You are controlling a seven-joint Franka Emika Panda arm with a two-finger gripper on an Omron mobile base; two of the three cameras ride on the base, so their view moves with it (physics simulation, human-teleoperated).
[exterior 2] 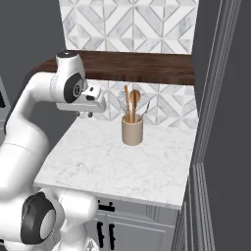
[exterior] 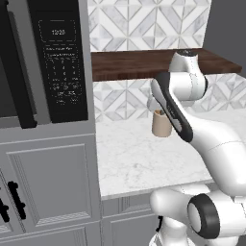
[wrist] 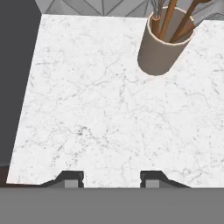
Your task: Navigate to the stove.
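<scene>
At your far left, at 9 o'clock in the left base view, a black microwave [exterior: 57,62] with a keypad and display sits in a tall grey cabinet [exterior: 48,182], whose door below carries black handles [exterior: 17,199]. You cannot tell from these pictures where the stove lies relative to the jaws.

Moving right, a white marble surface [exterior: 139,158] runs back to a grey-and-white patterned tile wall [exterior: 144,21]. A dark wooden shelf [exterior: 134,62] hangs across that wall above the surface. The arm [exterior: 173,105] reaches out over the surface.

In the hand view the jaws are released: the two dark fingertips [wrist: 73,178] stand well apart at 6 o'clock with nothing between them, hovering over bare marble [wrist: 96,109].

From the jaws, a tan round cup [wrist: 159,52] stands upright on the surface at 1 o'clock, well apart from them. In the right base view the cup [exterior 2: 132,131] sits near the back wall, to the right of the hand. It holds wooden spoons [exterior 2: 131,100] and a wire whisk [exterior 2: 122,98], all handle-down and leaning against the rim. In the left base view the cup [exterior: 161,124] is partly hidden behind the forearm.

At your far right, at 3 o'clock in the right base view, a tall grey panel [exterior 2: 215,122] closes off the surface.
</scene>
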